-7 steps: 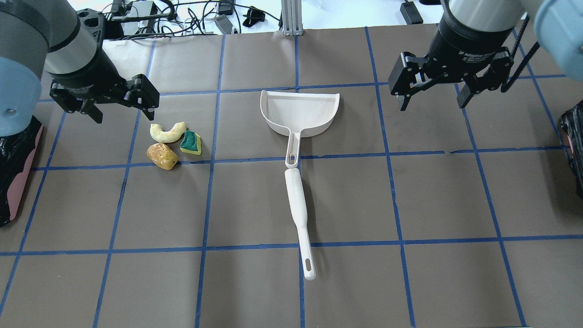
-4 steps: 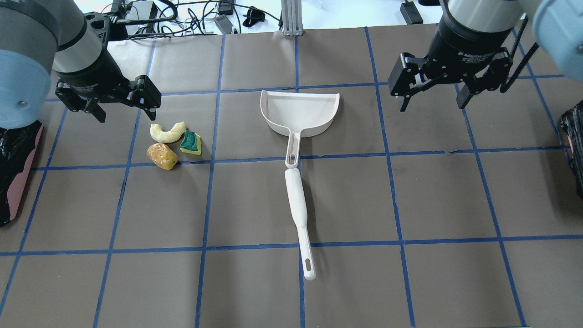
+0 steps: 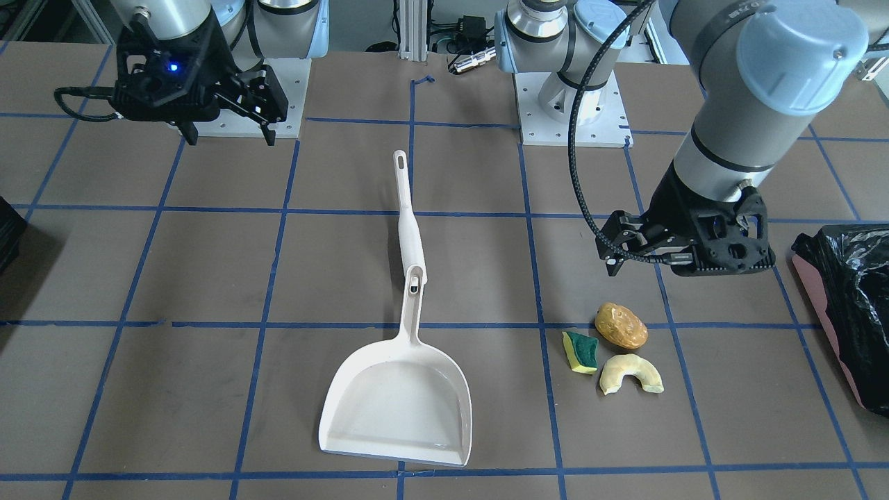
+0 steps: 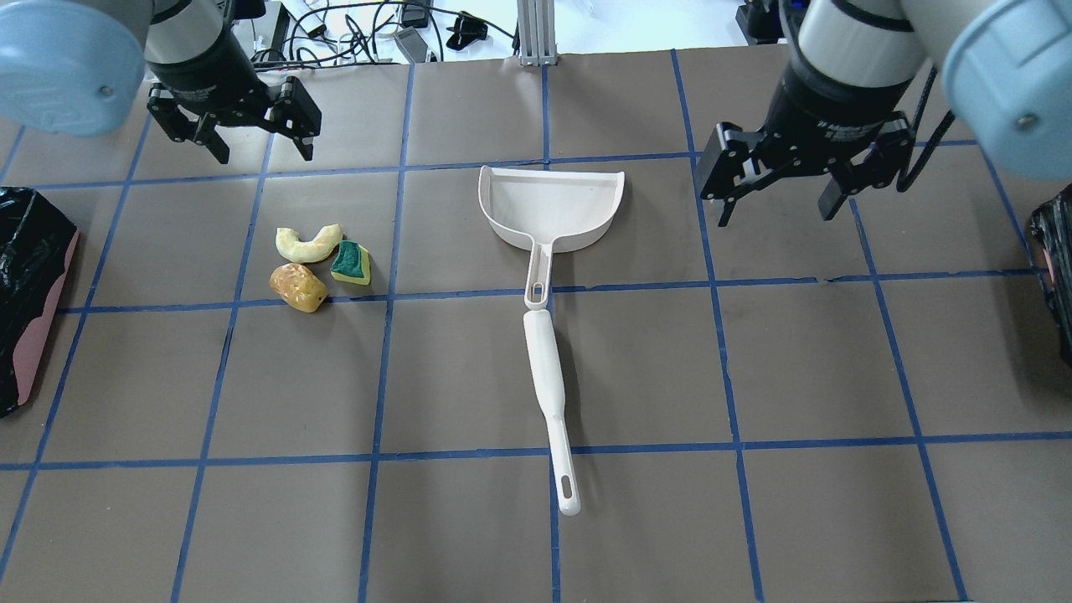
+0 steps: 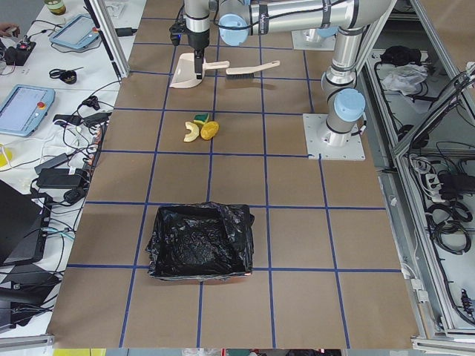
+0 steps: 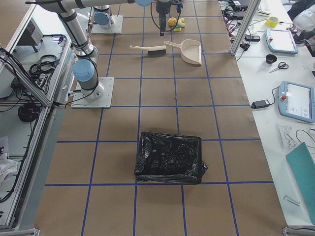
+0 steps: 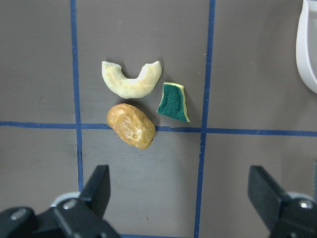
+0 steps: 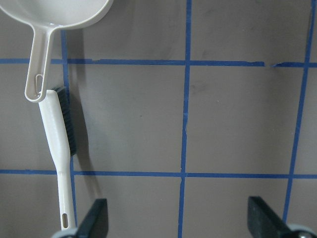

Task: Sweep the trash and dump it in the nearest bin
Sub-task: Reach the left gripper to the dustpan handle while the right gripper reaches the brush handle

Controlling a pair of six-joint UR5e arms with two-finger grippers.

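The trash lies together on the brown table: a pale yellow crescent (image 4: 308, 243), a golden-brown potato-like lump (image 4: 297, 287) and a yellow-and-green sponge (image 4: 351, 262). The left wrist view shows the crescent (image 7: 131, 82), the lump (image 7: 131, 125) and the sponge (image 7: 173, 101). My left gripper (image 4: 263, 152) is open and empty, in the air beyond the trash. My right gripper (image 4: 772, 214) is open and empty, right of the white dustpan (image 4: 548, 205). The pink-sided bin (image 4: 29, 285) with its black bag stands at the table's left edge.
A white-handled brush (image 4: 548, 385) lies end to end with the dustpan's handle. A second black-bagged container (image 4: 1057, 268) stands at the right edge. Cables and devices lie beyond the far edge. Blue tape lines grid the table.
My left gripper has moved away from the robot and a little right, from beside the trash to beyond it. My right gripper has shifted slightly left. The objects have not moved.
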